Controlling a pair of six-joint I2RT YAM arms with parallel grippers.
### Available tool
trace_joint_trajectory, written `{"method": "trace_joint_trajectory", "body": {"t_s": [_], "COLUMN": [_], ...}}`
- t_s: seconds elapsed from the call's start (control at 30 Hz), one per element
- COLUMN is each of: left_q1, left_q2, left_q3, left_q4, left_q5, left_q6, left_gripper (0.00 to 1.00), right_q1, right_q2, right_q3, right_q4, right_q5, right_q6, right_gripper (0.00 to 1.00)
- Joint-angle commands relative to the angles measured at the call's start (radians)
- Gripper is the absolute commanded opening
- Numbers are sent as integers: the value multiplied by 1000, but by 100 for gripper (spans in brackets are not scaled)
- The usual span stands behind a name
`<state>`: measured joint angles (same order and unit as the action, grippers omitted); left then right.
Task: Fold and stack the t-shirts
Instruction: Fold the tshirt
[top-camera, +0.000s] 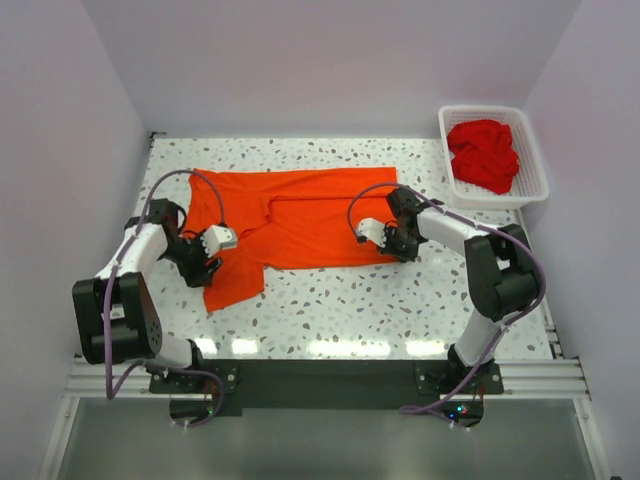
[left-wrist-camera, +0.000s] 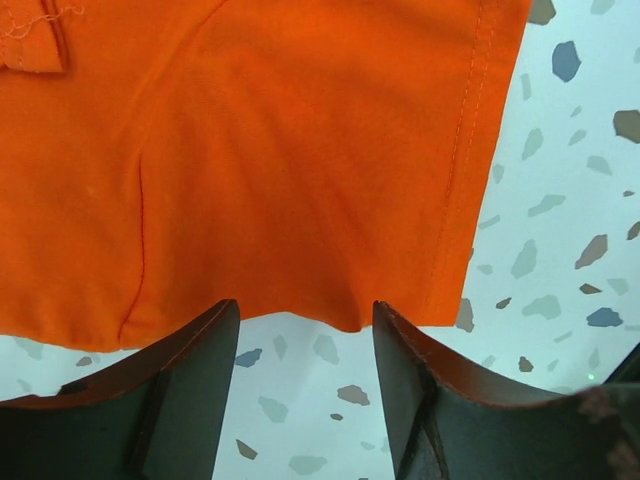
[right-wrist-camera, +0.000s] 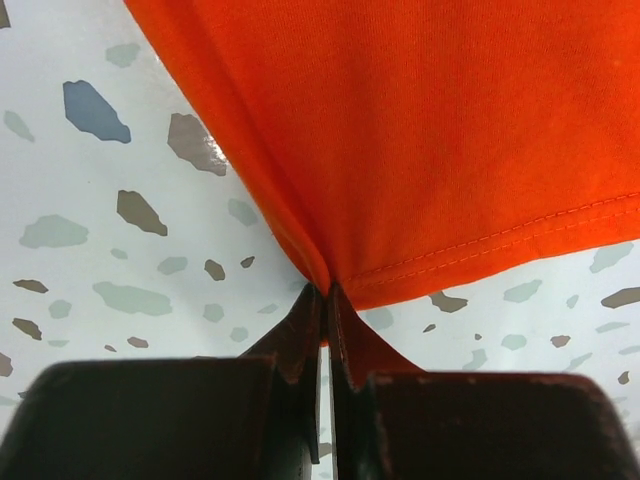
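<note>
A bright orange-red t-shirt lies spread flat across the middle of the table, one sleeve hanging toward the near left. My left gripper sits at that sleeve's left edge. In the left wrist view its fingers stand apart, and the sleeve's hem just reaches the gap between their tips. My right gripper is at the shirt's near right corner. In the right wrist view it is shut on the pinched hem corner of the orange t-shirt. Deeper red t-shirts lie bunched in the basket.
A white lattice basket stands at the back right corner of the speckled table. Pale walls close in the left, back and right sides. Both arm bases sit on the rail at the near edge.
</note>
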<state>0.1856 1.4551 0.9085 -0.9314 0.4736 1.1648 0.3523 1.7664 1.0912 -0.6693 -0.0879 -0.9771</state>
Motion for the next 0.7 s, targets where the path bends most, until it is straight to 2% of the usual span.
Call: {"method": "trace_joint_trajectory", "body": {"t_s": [0.0, 0.37, 0.53, 0.57, 0.67], "left_q1": [-32, -72, -72, -72, -72], "left_q2": [-45, -16, -9, -13, -35], "left_q3": [-36, -111, -109, -108, -103], "left_q4": [83, 112, 94, 88, 52], "left_q5": [-62, -108, -121, -121, -121], "left_q6": [65, 49, 52, 52, 64], "left_gripper": [60, 50, 31, 31, 16], "right_q1": [-3, -3, -3, -3, -6], "right_q2": [27, 44, 31, 28, 13], "right_q3": [22, 53, 49, 49, 38], "right_q4": [14, -3, -10, -13, -22], "right_q5": [-6, -6, -6, -7, -12], "right_q6": [-6, 12, 11, 9, 11], "right_gripper": [0, 0, 0, 0, 0]}}
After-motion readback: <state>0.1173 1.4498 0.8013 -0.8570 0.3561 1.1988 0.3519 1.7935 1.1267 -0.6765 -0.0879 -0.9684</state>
